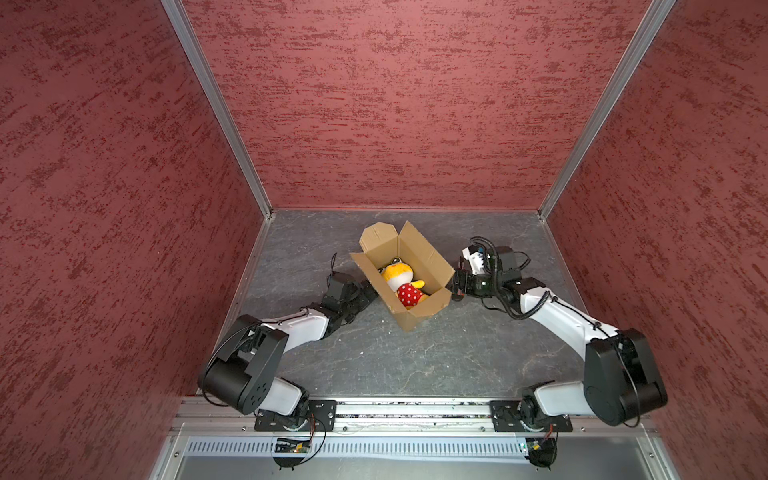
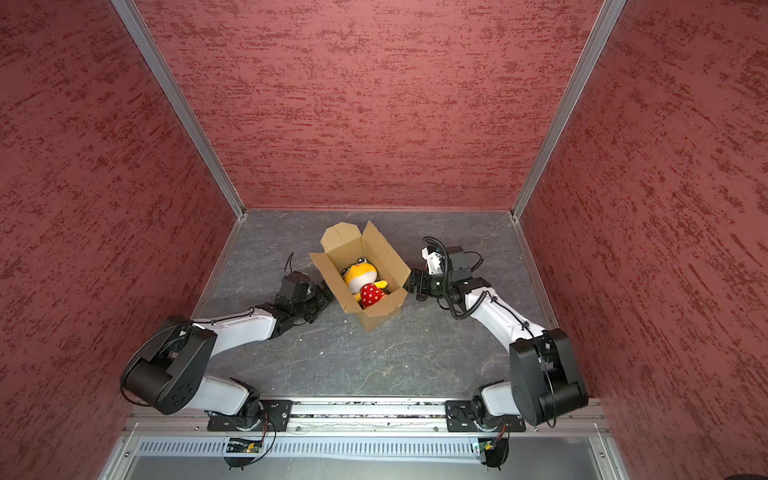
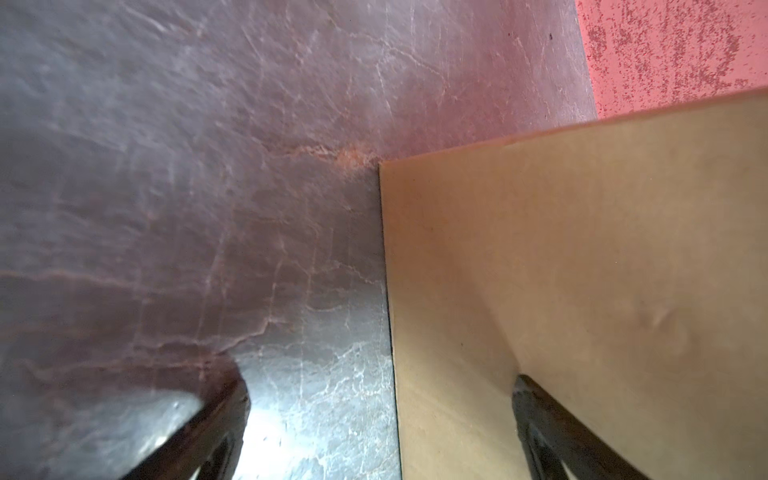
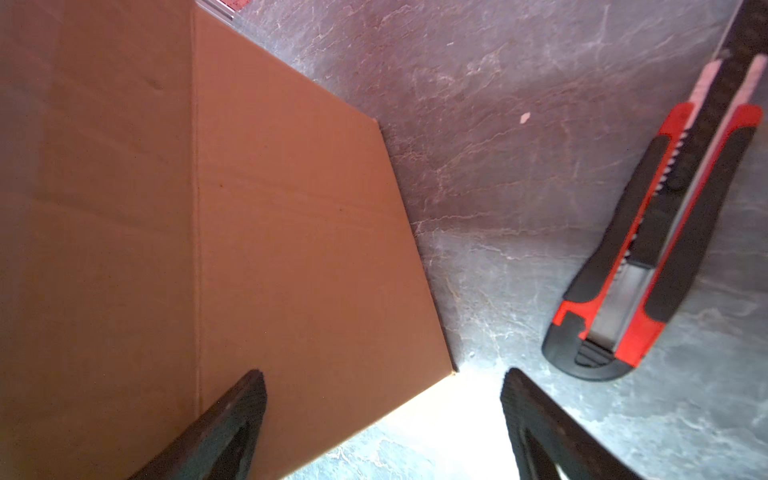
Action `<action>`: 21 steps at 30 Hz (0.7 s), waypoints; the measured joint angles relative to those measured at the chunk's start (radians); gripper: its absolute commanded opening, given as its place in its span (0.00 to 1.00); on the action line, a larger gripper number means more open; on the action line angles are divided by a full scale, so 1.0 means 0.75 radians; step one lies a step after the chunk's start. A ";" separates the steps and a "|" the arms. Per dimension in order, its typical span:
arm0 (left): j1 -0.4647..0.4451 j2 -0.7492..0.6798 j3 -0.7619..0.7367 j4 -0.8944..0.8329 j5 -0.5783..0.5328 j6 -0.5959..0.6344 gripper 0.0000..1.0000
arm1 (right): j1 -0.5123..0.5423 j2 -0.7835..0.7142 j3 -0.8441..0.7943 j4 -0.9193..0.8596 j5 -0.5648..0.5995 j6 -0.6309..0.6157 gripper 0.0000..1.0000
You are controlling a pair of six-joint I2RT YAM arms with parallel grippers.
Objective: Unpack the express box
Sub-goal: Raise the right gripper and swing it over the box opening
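Note:
The express box [image 1: 419,253] [image 2: 386,257] stands open mid-floor in both top views, its flaps spread outward. An orange-and-yellow plush toy [image 1: 401,282] [image 2: 365,284] in a red dotted dress lies inside it. My left gripper [image 1: 370,291] [image 2: 326,291] is low at the box's left side. It is open [image 3: 380,382], with the edge of a cardboard flap [image 3: 582,270] between its fingers. My right gripper [image 1: 455,286] [image 2: 411,282] is at the box's right side, also open [image 4: 383,374]. A flap corner [image 4: 291,249] lies between its fingers, ungripped.
A red-and-black utility knife [image 4: 665,232] lies on the grey slate floor [image 1: 415,357] beside my right gripper. Red textured walls [image 1: 395,104] close in the back and both sides. A metal rail [image 1: 415,411] runs along the front, carrying both arm bases.

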 measured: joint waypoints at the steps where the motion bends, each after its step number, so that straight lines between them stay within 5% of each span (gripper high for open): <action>1: 0.005 0.006 0.007 0.000 0.004 0.004 0.98 | 0.005 -0.012 -0.017 0.012 0.003 0.014 0.91; 21: 0.084 0.130 0.100 0.046 0.118 0.050 0.97 | 0.085 -0.250 -0.211 0.098 0.100 0.209 0.91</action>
